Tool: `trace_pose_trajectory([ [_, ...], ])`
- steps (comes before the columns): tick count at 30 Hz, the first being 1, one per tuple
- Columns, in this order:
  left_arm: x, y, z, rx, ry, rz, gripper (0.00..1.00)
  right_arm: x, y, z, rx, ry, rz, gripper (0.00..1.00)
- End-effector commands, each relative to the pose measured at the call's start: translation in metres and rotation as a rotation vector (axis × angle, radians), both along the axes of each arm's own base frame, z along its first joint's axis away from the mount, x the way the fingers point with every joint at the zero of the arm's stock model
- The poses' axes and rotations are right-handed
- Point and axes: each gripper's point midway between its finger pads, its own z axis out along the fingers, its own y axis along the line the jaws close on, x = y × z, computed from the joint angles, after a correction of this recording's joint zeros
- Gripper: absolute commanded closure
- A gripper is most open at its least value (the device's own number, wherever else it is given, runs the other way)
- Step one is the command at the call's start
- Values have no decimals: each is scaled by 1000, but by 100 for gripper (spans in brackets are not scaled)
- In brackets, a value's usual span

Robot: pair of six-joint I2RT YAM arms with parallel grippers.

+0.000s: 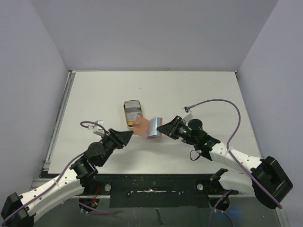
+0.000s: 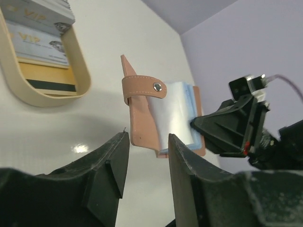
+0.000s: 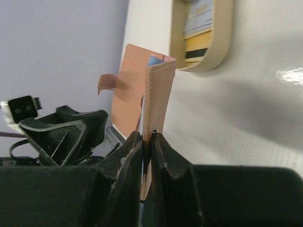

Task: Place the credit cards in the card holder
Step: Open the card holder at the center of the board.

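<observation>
Barely begun: no card visibly inside card holder [image 1: 152, 128] yet. All credit cards [image 2: 40, 30] lie stacked in tan tray [image 2: 84, 71], so every one is left to move. Card holder is held open above table [image 1: 203, 94], just beside tray, strap unsnapped. Right hand [image 3: 147, 142] clamped on one cover edge, holding it upright. Left hand [image 2: 147, 156] partly open, empty, near opposite cover. Readable: "VIP" on top two grey cards; nothing else legible.

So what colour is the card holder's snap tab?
Pinkish tan snap tab, silver stud; best in left wrist view.
</observation>
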Motion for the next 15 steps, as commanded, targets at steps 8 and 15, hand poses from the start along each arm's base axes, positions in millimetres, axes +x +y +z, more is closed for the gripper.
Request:
trace_pose_trajectory([
  [8, -1, -12, -41, 335, 53, -104, 61, -2, -13, -55, -431, 66, 152, 100],
  [15, -1, -29, -44, 297, 15, -167, 61, -4, 7, -71, -514, 98, 236, 98],
])
